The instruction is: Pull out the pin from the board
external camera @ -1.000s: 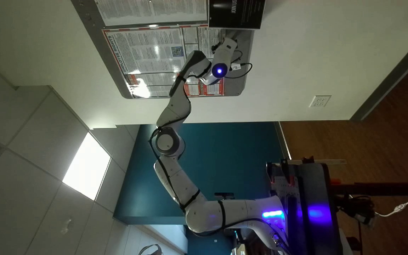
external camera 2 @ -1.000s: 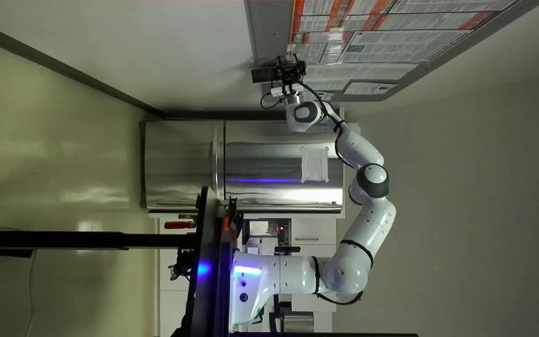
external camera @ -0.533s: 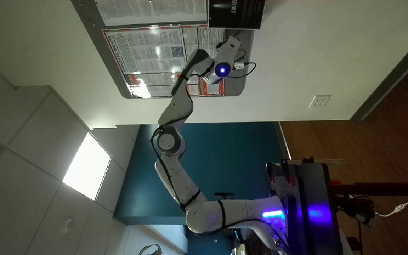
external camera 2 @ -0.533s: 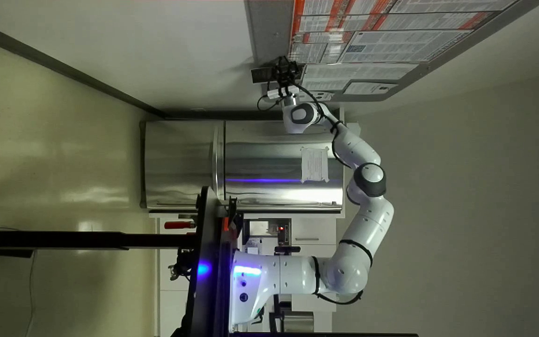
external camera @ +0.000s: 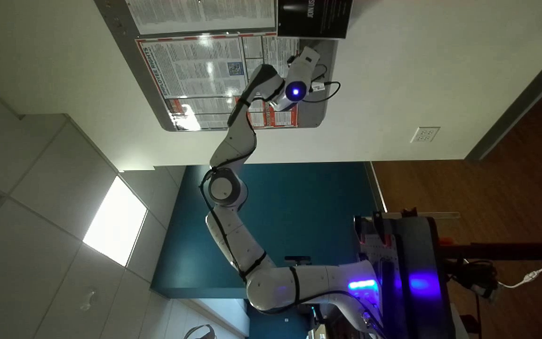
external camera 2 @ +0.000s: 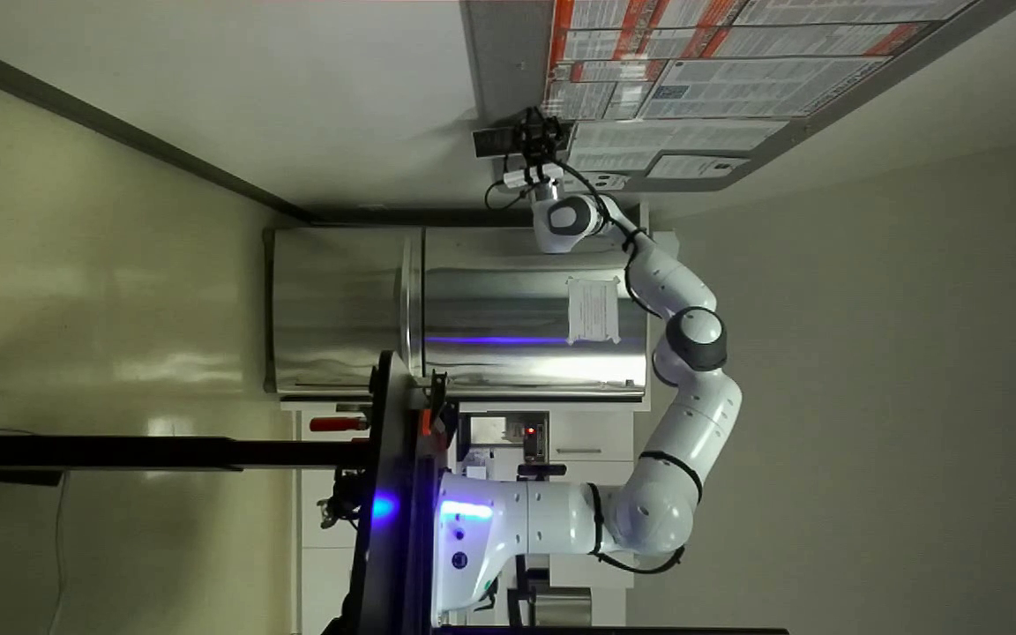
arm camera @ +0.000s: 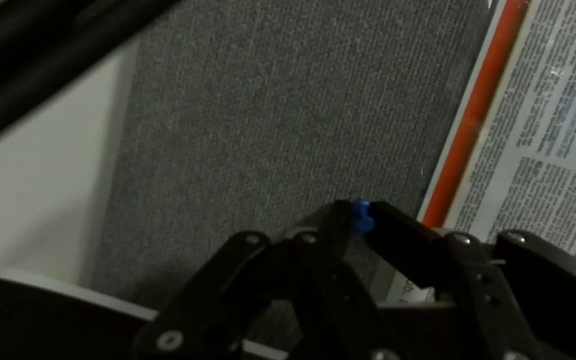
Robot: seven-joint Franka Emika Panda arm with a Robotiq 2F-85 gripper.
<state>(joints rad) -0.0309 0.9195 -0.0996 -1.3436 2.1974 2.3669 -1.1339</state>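
Note:
The board hangs on the wall; its grey fabric [arm camera: 248, 125] fills much of the wrist view, and its bare grey edge also shows in both exterior views [external camera: 315, 110] [external camera 2: 510, 62]. A small blue pin [arm camera: 364, 223] sits between the black fingertips of my gripper [arm camera: 359, 207], which is shut on it from both sides. The pin's point is hidden, so I cannot tell whether it is still in the fabric. In an exterior view the dark gripper [external camera 2: 536, 115] is up at the board, beside the printed sheets.
Printed sheets with an orange border [arm camera: 468, 120] lie right of the fingers. A black "JOIN US" panel [external camera: 315, 19] sticks out over the board's edge close to the hand, its dark corner [arm camera: 43, 320] low in the wrist view. A cable [external camera: 330, 94] loops off the wrist.
The fingers, apart one second ago, have come together. The hand has shifted slightly, to the left in an exterior view, and has hardly moved in the last half second.

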